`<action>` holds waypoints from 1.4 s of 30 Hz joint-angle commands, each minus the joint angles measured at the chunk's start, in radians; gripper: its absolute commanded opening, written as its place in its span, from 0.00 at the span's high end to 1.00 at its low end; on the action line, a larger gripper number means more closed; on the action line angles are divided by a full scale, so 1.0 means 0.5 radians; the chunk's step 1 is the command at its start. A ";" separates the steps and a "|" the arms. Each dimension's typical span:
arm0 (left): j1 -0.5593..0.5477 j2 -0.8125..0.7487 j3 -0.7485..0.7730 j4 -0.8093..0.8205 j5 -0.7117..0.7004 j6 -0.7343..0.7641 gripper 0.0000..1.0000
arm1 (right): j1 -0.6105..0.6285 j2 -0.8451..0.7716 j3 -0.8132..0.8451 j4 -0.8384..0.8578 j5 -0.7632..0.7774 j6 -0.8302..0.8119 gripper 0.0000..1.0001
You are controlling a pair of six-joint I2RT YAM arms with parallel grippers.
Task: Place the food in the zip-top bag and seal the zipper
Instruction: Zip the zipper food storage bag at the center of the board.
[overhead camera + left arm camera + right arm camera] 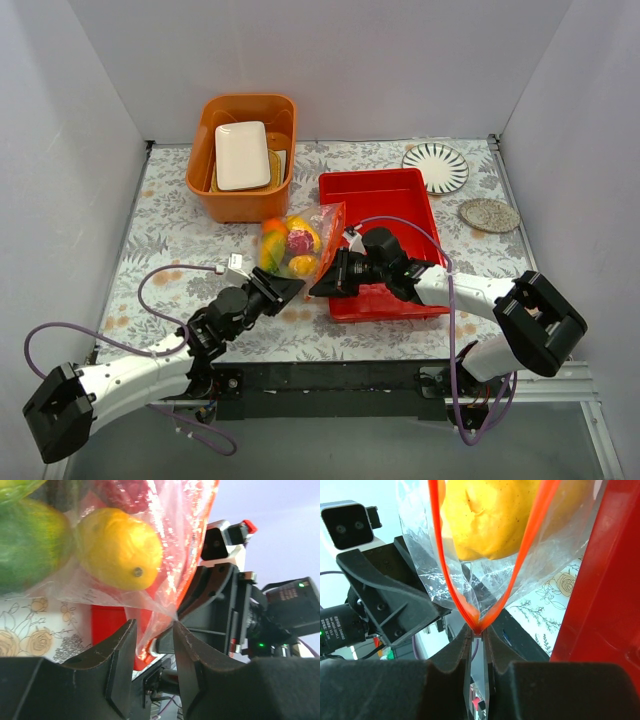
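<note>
Top external view first, from the left. The left gripper (287, 289) reaches toward the near corner of the zip-top bag (295, 245). From up here it is hard to tell if it touches the bag. The left wrist view helps. It shows the left gripper (152, 665) with its two fingers apart, and a thin corner of the clear bag (150, 625) hangs down into the gap, not squeezed.

Behind sits an orange tub (245, 205) with a white plate (242, 155) in it. What lies under the plate is hidden.

The bag lies on the flowery counter (170, 230), between the tub and a red tray (385, 190). The food (288, 250) is inside it. From above, the fruits look like yellow, green and dark red blobs. The left wrist view cuts most of them off at the top edge.

The right gripper (325, 283) meets the bag's near right corner. Only the right wrist view shows the zipper (475, 620) well. There the right gripper (477, 635) pinches it tight at one end. Above the pinch the two orange strips spread apart around a yellow fruit (495, 515).

Far right are a striped plate (436, 167) and a speckled round mat (489, 214).
</note>
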State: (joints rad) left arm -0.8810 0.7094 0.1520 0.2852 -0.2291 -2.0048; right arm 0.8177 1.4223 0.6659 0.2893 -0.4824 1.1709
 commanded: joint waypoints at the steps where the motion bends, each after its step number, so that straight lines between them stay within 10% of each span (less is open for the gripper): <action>1: -0.005 0.115 0.036 0.031 -0.017 -0.644 0.65 | 0.000 0.015 0.095 0.010 -0.029 -0.041 0.96; 16: -0.005 0.293 0.049 0.270 0.075 -0.654 0.69 | 0.000 -0.004 0.101 -0.030 0.014 -0.062 0.95; 25: -0.008 0.324 0.110 0.209 0.062 -0.638 1.00 | 0.000 0.005 0.095 0.001 -0.005 -0.047 0.95; 42: -0.008 0.220 0.058 0.000 0.139 -0.666 1.00 | -0.052 -0.087 0.279 -0.370 0.372 -0.305 0.95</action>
State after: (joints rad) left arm -0.8810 0.8356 0.1890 0.3332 -0.1856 -2.0056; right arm 0.8116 1.4082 0.7425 0.1505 -0.3908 1.0782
